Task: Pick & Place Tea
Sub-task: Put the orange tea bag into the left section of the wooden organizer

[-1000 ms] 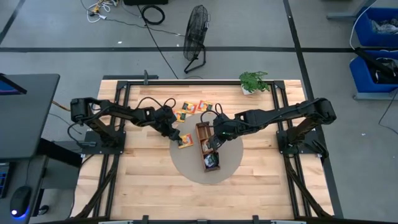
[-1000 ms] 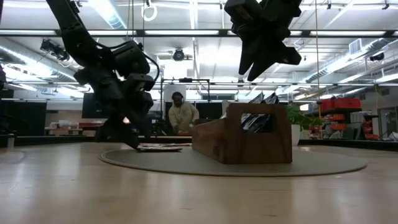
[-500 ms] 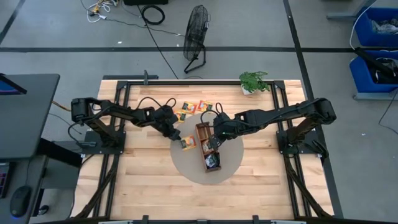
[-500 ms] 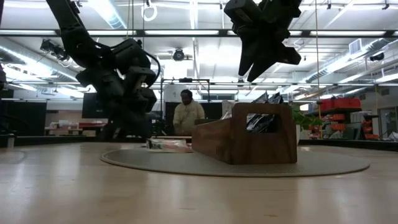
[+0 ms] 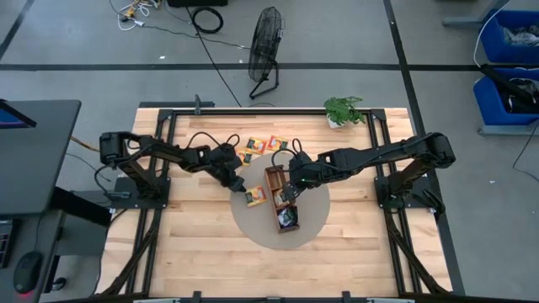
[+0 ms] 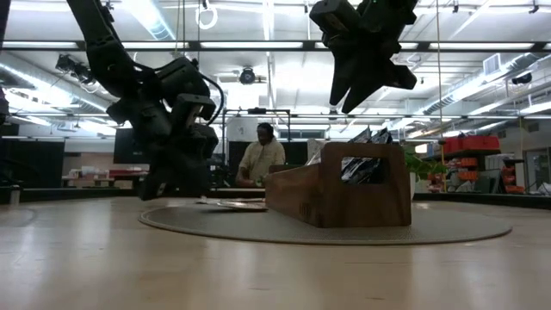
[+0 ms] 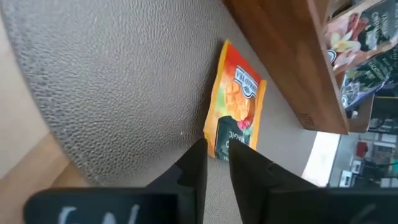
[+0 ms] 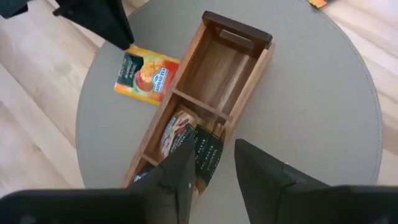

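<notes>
Robotics lab — framed workbench [image 5: 202, 244], floor cables [image 5: 210, 50]
</notes>
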`<control>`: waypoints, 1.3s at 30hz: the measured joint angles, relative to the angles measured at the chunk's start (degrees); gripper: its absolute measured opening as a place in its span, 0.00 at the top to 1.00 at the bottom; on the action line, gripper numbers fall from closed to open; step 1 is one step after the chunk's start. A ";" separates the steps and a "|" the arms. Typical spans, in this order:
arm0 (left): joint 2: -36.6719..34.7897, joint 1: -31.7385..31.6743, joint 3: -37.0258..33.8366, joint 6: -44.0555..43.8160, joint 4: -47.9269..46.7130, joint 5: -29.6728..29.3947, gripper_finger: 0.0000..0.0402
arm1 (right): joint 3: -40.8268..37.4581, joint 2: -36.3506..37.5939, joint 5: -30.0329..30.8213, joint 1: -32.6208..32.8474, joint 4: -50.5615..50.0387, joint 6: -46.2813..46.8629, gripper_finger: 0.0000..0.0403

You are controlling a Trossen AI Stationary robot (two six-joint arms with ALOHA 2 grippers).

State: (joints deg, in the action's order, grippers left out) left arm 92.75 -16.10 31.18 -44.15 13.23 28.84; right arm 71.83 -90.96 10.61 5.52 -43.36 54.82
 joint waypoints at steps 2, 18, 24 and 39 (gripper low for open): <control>0.71 0.31 0.00 -0.34 0.35 0.98 0.80 | 0.00 0.00 0.09 -0.01 0.00 0.01 0.70; 2.89 3.87 0.02 -6.68 6.65 1.13 0.75 | 0.00 0.00 0.59 -0.13 -0.41 -1.85 0.70; 2.89 4.51 0.02 -8.78 6.35 3.75 0.76 | 0.00 0.00 0.57 -0.13 -0.43 -1.98 0.70; 1.35 7.86 0.02 -8.05 7.86 1.69 0.76 | 0.02 0.00 1.16 -0.11 -0.42 -1.76 0.70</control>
State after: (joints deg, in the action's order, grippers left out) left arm 94.10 -8.24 31.20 -52.20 21.09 30.53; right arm 71.85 -90.96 11.77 5.41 -43.78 53.06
